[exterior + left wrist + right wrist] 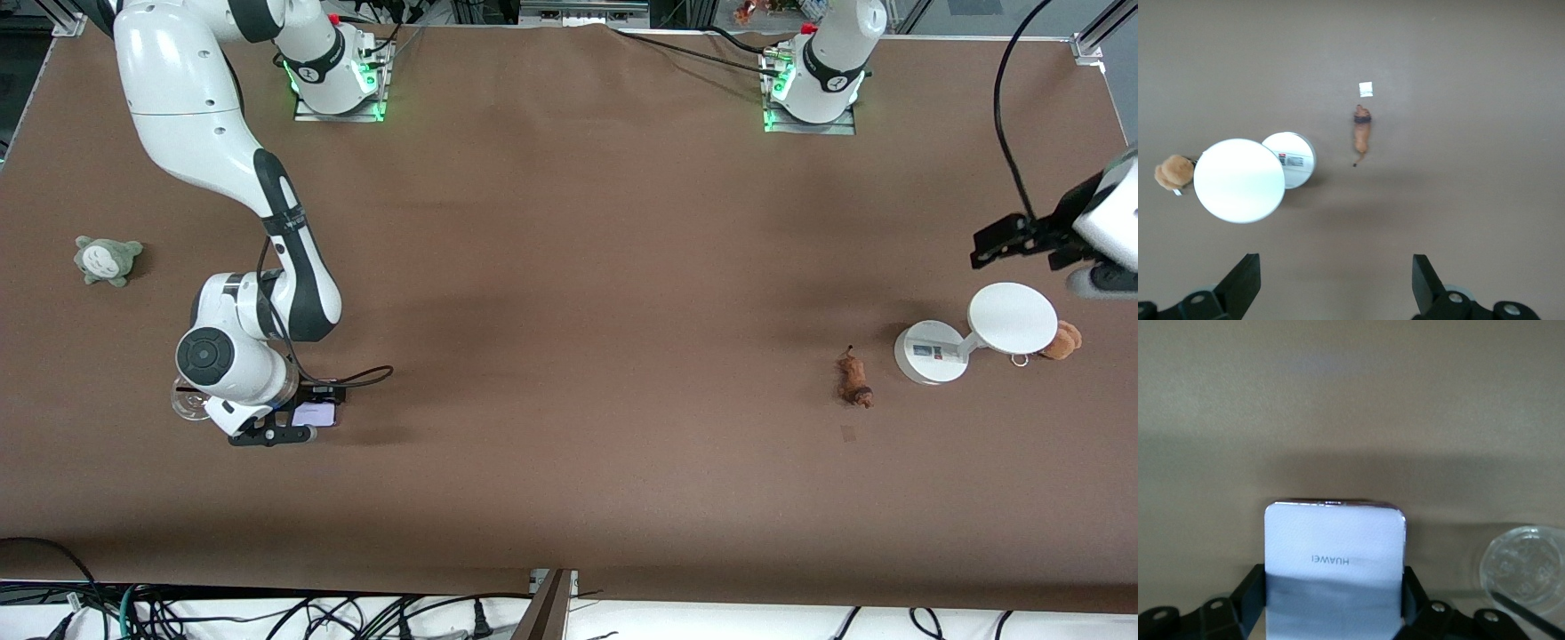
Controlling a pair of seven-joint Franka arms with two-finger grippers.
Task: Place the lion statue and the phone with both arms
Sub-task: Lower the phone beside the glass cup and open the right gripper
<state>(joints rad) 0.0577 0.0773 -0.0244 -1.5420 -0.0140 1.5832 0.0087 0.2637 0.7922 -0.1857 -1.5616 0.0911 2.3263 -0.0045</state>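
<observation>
Front view gives you one brown table (569,267) running from end to end, with metal framing and loose cables at its edges and two arm bases along the top.

Count, as you will find them:

- Grippers, two. Your right gripper (283,425) sits low at the table toward the right arm's end, its fingers (1251,600) pressed against both long edges of the phone (314,414). Your left gripper (1000,242) hangs in the air over the left arm's end, jaws spread wide and holding nothing.
- Phone, one. Pale lavender-white, flat, lettered HUAWEI in the right wrist view, clamped between the right gripper's fingers.
- Lion (855,380), one. Orange-brown, lying on the table below the left gripper and well apart from it, nearer to the front camera than that gripper's spot.
- Cup (189,404), one. Clear, just beside the right gripper, partly hidden under the wrist.
- Stand (973,333), one. White, with a round top, between the lion and the tan plush.
- Plush toys, two. Tan plush (1061,340) touching the stand's round top in view; grey-green plush (107,259) well apart from the right gripper, toward the table's end.
- Paper scrap (1366,89), one, just beside the lion.
</observation>
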